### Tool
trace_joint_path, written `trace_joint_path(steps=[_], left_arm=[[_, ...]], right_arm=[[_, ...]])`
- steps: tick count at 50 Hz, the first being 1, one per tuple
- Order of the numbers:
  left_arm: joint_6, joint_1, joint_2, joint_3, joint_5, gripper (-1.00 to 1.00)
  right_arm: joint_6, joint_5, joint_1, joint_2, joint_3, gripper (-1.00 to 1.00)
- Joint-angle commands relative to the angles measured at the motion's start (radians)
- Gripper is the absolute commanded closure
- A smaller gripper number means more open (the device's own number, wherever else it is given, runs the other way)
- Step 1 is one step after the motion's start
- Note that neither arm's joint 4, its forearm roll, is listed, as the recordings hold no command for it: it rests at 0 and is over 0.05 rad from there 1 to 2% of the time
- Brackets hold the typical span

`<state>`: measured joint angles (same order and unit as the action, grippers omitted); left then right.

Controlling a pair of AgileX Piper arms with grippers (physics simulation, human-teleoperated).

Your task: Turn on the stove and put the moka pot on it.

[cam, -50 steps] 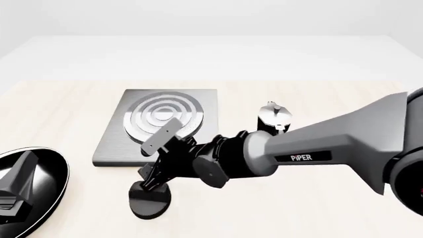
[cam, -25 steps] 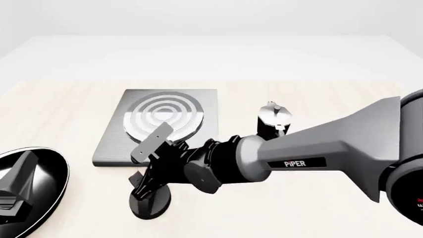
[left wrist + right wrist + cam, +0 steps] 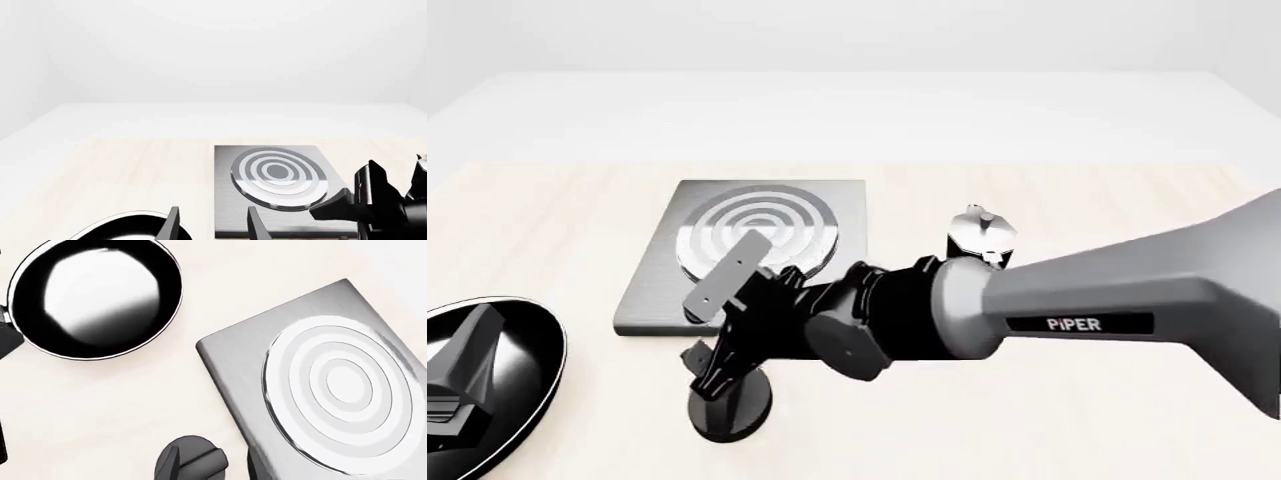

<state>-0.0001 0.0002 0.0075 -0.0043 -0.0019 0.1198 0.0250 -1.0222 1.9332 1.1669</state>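
While the right arm's fingers (image 3: 723, 372) straddle the black knob (image 3: 731, 405) at the stove's (image 3: 654, 300) six o'clock, grip unclear, the moka pot (image 3: 981, 236) stands at its three o'clock; the left fingers (image 3: 211, 225) gape wide, empty.

A pale, light-wood desk (image 3: 547, 220) fills the foreground under soft, even light. Beyond the desk's far edge lies a white floor, meeting a plain white wall (image 3: 213, 50).
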Motion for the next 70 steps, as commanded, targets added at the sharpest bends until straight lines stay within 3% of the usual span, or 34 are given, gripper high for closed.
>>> trace_joint_path(steps=[1,11,20,30,37,48,52,58,61,66,70], left_arm=[[0.0,0.0,0.0,0.0,0.0,-1.0],[0.0,0.0,0.0,0.0,0.0,-1.0],[0.0,0.0,0.0,0.0,0.0,-1.0],[0.0,0.0,0.0,0.0,0.0,-1.0],[0.0,0.0,0.0,0.0,0.0,-1.0],[0.0,0.0,0.0,0.0,0.0,-1.0],[0.0,0.0,0.0,0.0,0.0,-1.0],[0.0,0.0,0.0,0.0,0.0,-1.0],[0.0,0.0,0.0,0.0,0.0,-1.0],[0.0,0.0,0.0,0.0,0.0,-1.0],[0.0,0.0,0.0,0.0,0.0,-1.0]], right_arm=[[0.065,-0.085,0.017,-0.19,-0.004,-1.0],[0.106,-0.218,0.032,-0.451,0.005,-1.0],[0.127,-0.297,0.105,-0.69,-0.055,-1.0],[0.034,-0.366,0.225,-0.942,-0.131,-1.0],[0.015,-0.378,0.332,-1.118,-0.2,-1.0],[-0.036,-0.309,0.443,-1.276,-0.324,-1.0],[-0.084,-0.283,0.49,-1.271,-0.367,-1.0],[-0.109,-0.218,0.565,-1.273,-0.441,-1.0],[-0.103,-0.179,0.633,-1.291,-0.487,-1.0],[-0.044,-0.106,0.785,-1.362,-0.579,-1.0],[-0.095,-0.083,0.804,-1.331,-0.612,-1.0]])
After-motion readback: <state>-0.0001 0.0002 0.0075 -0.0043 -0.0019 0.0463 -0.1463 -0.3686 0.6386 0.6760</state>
